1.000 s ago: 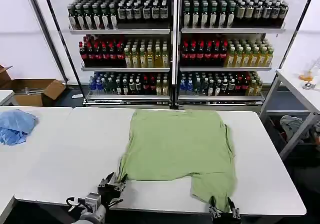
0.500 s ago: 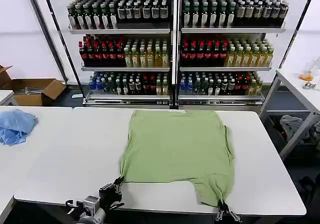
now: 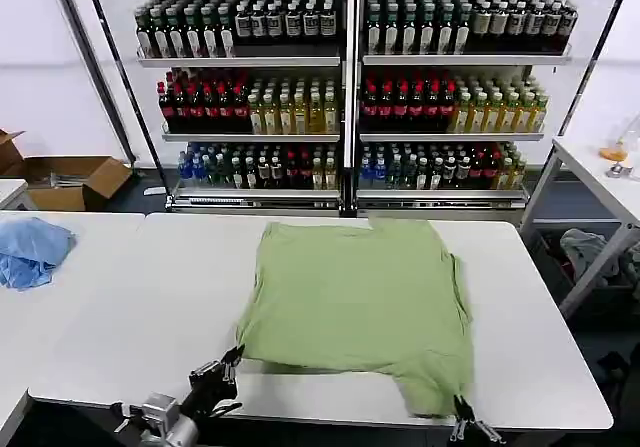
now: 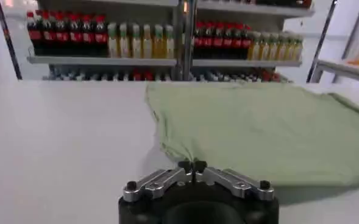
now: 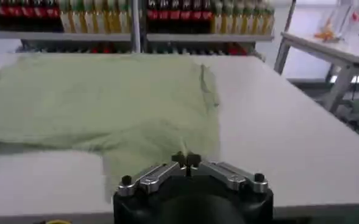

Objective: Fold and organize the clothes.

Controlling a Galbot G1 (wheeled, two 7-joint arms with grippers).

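A: Where is the shirt (image 3: pixel 358 305) lying?

B: Flat on the white table (image 3: pixel 130 307), running away from the robot toward the drink shelves (image 3: pixel 345 87).

A: And the grippers?

B: Both are sitting at the near edge. The left gripper (image 3: pixel 232 360) is pinching the near-left corner; the right gripper (image 3: pixel 463 419), jaws closed, is gripping the near-right flap.

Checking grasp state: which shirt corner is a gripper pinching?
The right gripper pinches the shirt at its near right corner; the left gripper pinches it at the near left.
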